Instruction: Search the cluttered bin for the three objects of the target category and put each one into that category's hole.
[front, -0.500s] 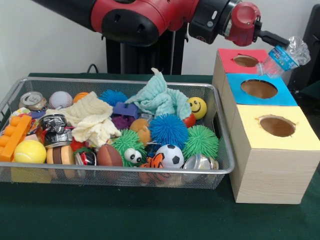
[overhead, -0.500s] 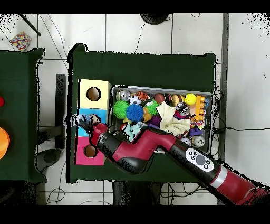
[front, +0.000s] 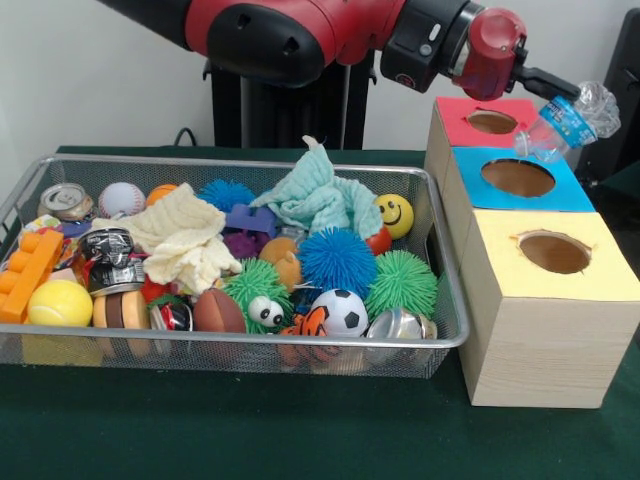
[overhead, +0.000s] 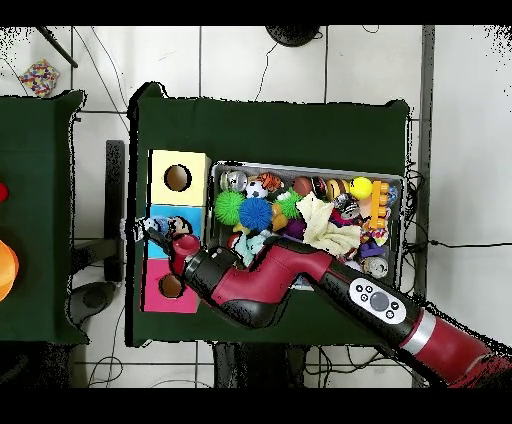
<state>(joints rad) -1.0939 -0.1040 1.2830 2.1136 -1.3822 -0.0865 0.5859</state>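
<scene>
My gripper (front: 556, 92) is shut on a crushed clear plastic bottle (front: 566, 120) with a blue label. It holds the bottle in the air above the boxes, near where the red top meets the blue top. The hole (front: 492, 122) in the red-topped box lies just left of the bottle in the front view. In the overhead view the gripper (overhead: 166, 232) and bottle (overhead: 154, 226) hang over the blue-topped box, with the red box's hole (overhead: 170, 286) beside them. The wire mesh bin (front: 240, 161) is full of toys, balls, cans and cloths.
The blue-topped box (front: 560, 195) and yellow-topped box (front: 500, 255) stand in a row with the red one, right of the bin. My arm (overhead: 290, 270) crosses over the bin's near corner in the overhead view. Green cloth (front: 300, 430) covers the table.
</scene>
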